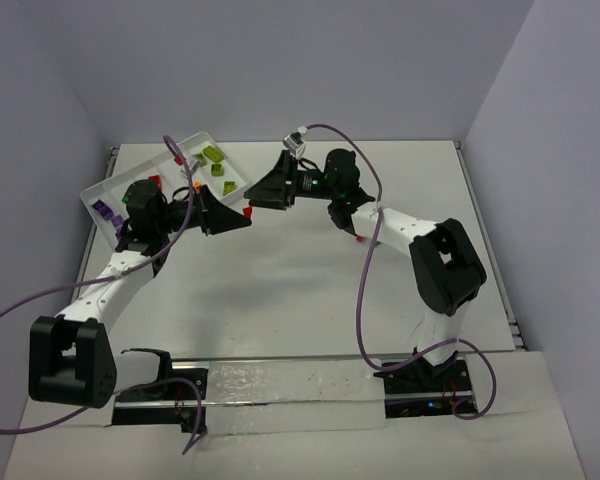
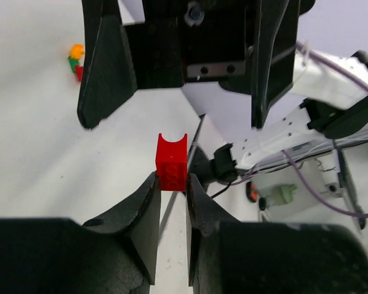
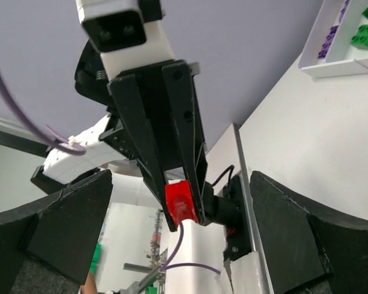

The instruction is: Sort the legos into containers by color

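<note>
1. Closest to the left wrist camera, the left gripper [image 2: 172,182] has its dark fingers drawn in on a red brick [image 2: 172,160]. It pinches the brick's lower half. The brick stands upright with its curved notch on top and pokes out past the tips.
2. Straight ahead of those tips, the right gripper [image 2: 173,120] faces back with its fingers spread wide. One finger stands to each side of the brick, both clear of it.
3. Far off to the left of the left gripper, a small cluster of orange, green and red bricks [image 2: 76,61] lies on the table [image 2: 30,135]. The right wrist view does not take it in.
4. From the right wrist, the right gripper's own fingers fill the frame's lower corners, well apart. Between them the left gripper shows head-on, with the red brick clamped at its tip and touching neither right finger.
5. Up and to the right of the right gripper, a corner of the tray [image 3: 331,64] holds purple bricks [image 3: 329,46] in one compartment and a green brick [image 3: 363,33] in the next. The left wrist view shows no tray.
6. From above, the two grippers meet tip to tip over the table, and the red brick is only a dot at the left gripper's tip. The tray lies behind the left gripper, beside its wrist, with lime bricks [image 1: 212,155] in a far compartment.
</note>
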